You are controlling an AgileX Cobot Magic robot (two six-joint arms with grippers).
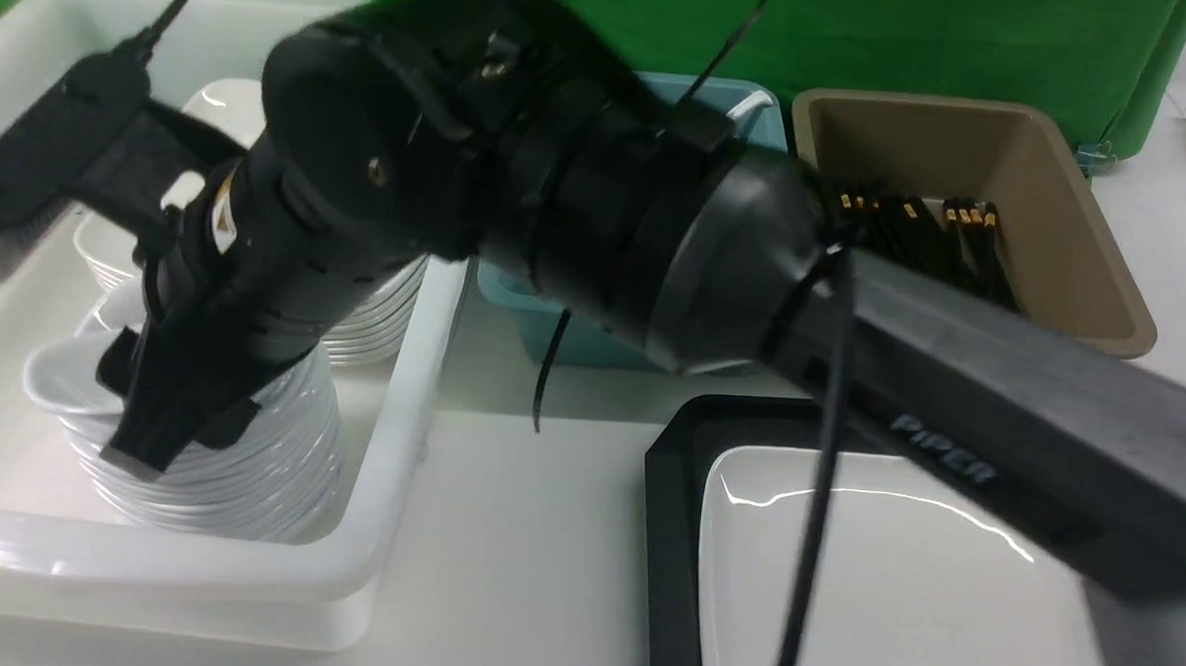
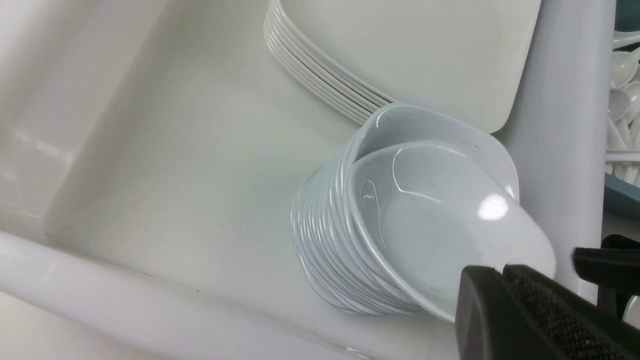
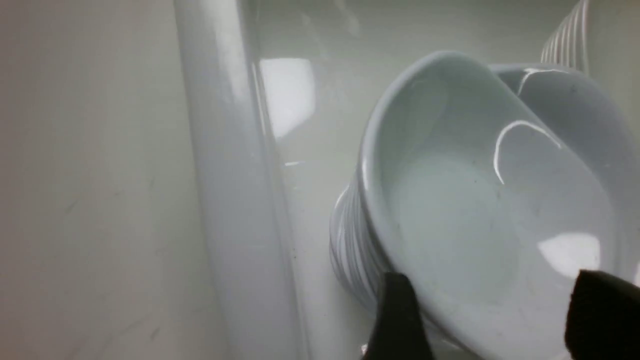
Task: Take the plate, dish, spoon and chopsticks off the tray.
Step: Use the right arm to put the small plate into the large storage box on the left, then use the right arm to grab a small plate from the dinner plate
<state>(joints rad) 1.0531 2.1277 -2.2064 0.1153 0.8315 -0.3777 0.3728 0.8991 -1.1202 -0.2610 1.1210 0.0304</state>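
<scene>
Right gripper [image 3: 496, 282] — jaws spread about the rounded glossy-white dish [image 3: 450, 210], tilted on its stack; the large, shallow white plate [image 1: 872, 585] lies well to its right.

White table [image 1: 513, 550] under black tray [image 1: 675, 577].

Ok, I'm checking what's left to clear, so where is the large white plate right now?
In the front view, the plate is at lower right, inside the black tray's raised rim, in front of the brown tub.

Tray [image 1: 671, 557] cut off, partly hidden.
</scene>
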